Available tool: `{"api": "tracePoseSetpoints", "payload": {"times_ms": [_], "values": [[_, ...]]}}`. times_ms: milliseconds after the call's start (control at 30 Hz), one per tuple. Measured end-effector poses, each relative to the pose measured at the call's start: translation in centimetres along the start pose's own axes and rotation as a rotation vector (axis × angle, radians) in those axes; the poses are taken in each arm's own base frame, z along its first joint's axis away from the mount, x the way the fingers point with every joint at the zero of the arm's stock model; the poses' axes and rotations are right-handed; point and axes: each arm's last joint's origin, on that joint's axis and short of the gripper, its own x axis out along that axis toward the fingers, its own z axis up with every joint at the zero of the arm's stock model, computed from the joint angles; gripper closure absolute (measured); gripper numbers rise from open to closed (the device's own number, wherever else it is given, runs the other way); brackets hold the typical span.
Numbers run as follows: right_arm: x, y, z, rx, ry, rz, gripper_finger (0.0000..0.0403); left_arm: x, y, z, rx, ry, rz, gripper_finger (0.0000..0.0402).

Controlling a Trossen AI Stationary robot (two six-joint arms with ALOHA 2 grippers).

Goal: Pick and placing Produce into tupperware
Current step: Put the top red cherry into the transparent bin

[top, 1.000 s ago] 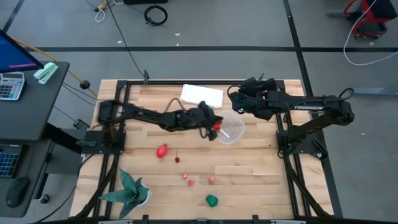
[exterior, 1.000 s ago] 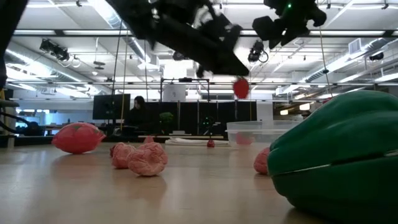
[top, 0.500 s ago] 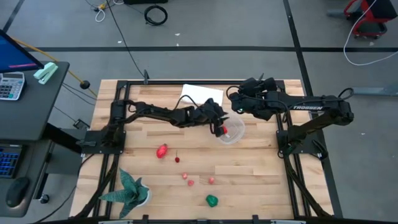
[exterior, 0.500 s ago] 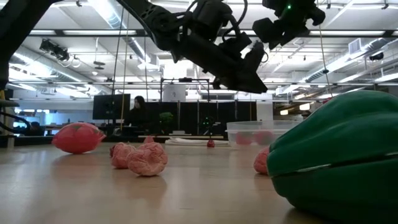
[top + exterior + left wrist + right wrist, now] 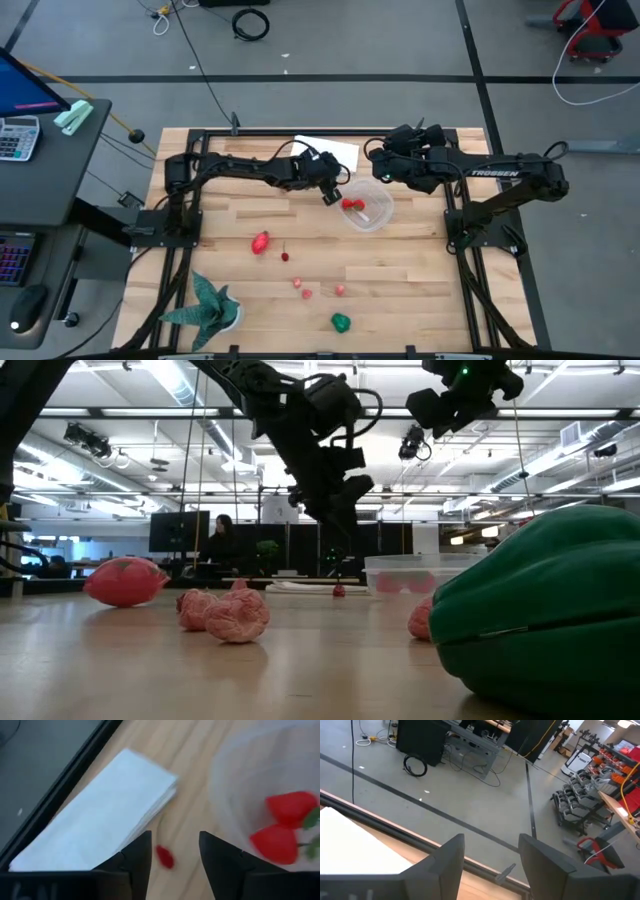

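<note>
Tupperware [image 5: 368, 206] holds two red produce [image 5: 351, 205]; left gripper [image 5: 331, 193] empty, beside it.

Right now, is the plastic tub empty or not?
Not empty. Two red pieces lie inside the tub; the left gripper is open beside it.

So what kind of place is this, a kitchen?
Probably not a kitchen: it looks like a robot lab or workshop. Two robot arms work at a wooden table with toy fruit, cables lie on a bare concrete floor, and desks with screens fill the big room behind.
</note>
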Motion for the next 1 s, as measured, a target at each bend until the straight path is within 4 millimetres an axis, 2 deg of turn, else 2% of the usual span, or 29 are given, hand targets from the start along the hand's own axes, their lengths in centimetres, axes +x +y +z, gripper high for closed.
{"api": "tracePoseSetpoints", "payload": {"times_ms": [200, 400, 500, 667, 1000], "values": [[0.0, 0.0, 0.0, 0.001, 0.000, 0.000, 0.0206, 1.1, 1.7, -0.7, -0.062, 0.081, -0.002, 0.0224], [0.0, 0.0, 0.0, 0.002, 0.000, 0.001, 0.0206, 3.8, 0.8, -2.5, -0.059, 0.160, -0.070, 0.0222], [0.0, 0.0, 0.0, 0.003, 0.000, 0.001, 0.0206, 4.6, 0.3, -3.0, -0.048, 0.169, -0.070, 0.0220], [0.0, 0.0, 0.0, 0.003, 0.000, 0.001, 0.0206, 5.8, 0.9, -3.6, -0.057, 0.186, -0.042, 0.0215], [0.0, 0.0, 0.0, 0.004, -0.001, 0.001, 0.0206, 5.9, 1.4, -3.5, -0.070, 0.181, -0.031, 0.0226]]}}
